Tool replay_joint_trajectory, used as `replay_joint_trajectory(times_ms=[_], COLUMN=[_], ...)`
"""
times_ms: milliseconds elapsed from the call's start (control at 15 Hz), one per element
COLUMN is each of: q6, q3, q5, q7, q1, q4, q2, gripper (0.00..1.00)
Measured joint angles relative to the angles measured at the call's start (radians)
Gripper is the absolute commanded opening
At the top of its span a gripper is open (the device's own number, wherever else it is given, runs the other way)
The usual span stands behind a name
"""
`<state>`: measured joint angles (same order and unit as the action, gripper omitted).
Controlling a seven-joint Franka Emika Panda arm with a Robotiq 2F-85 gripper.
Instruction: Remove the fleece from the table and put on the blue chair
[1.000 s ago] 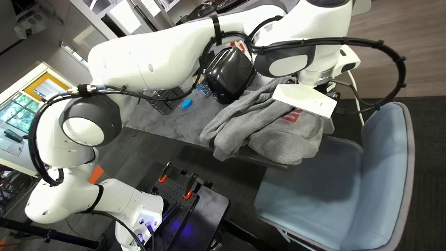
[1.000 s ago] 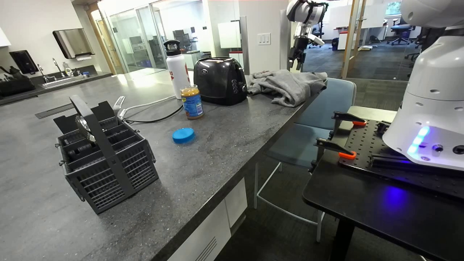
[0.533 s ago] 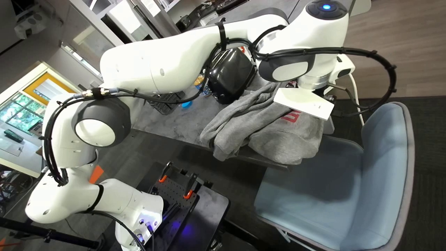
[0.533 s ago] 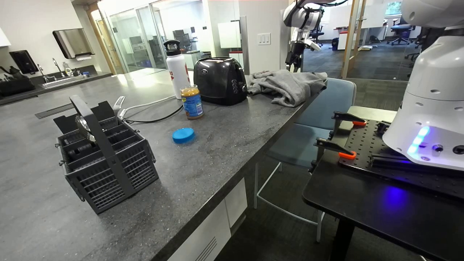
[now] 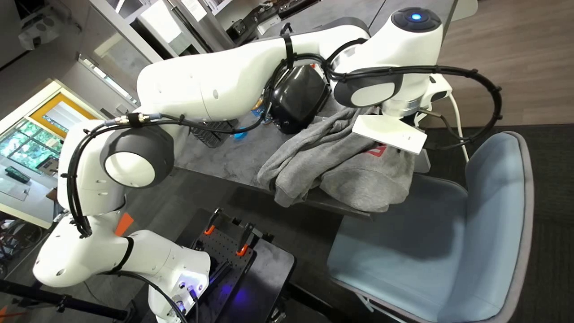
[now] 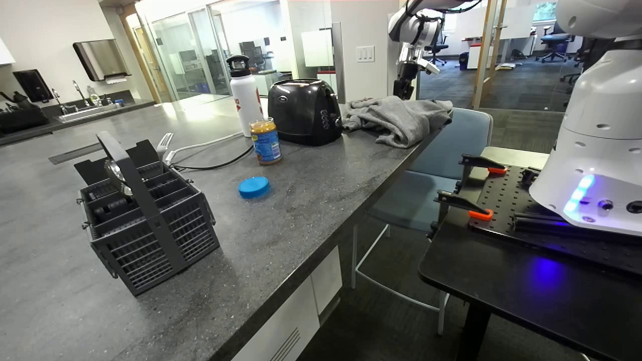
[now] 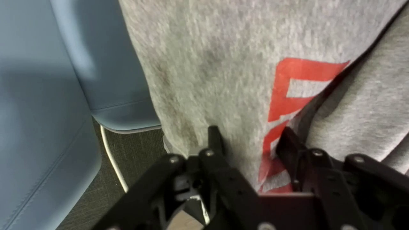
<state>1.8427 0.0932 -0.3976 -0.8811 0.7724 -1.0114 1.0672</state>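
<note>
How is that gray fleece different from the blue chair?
The gray fleece lies crumpled on the table; the blue chair stands upright beside it. The fleece has red print on gray cloth; the chair is blue with a gray rim. Bunched up, the fleece looks smaller than the chair. Both show some gray.

Heathered grey sweatshirt (image 7: 207,80), red lettering (image 7: 280,95); dusty-blue chair (image 5: 403,255)
Black toaster (image 6: 303,113), blue lid (image 6: 254,187), red-marked white water bottle (image 6: 246,98), speckled grey countertop (image 6: 301,200).
</note>
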Motion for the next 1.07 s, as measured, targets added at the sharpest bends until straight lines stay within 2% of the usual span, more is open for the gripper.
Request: replay_joint_trajectory(times_ms=[200, 667, 1067], q6=[0.015, 0.027, 0.066], q3=[0.005, 0.024, 0.101], q5=[0.000, 0.000, 0.038], q7=[0.000, 0.002, 0.002], q1=[0.003, 0.013, 0.004], q4=[0.006, -0.001, -0.094], q2=[-0.002, -0.045, -0.210], gripper=[0.01, 0.01, 0.01])
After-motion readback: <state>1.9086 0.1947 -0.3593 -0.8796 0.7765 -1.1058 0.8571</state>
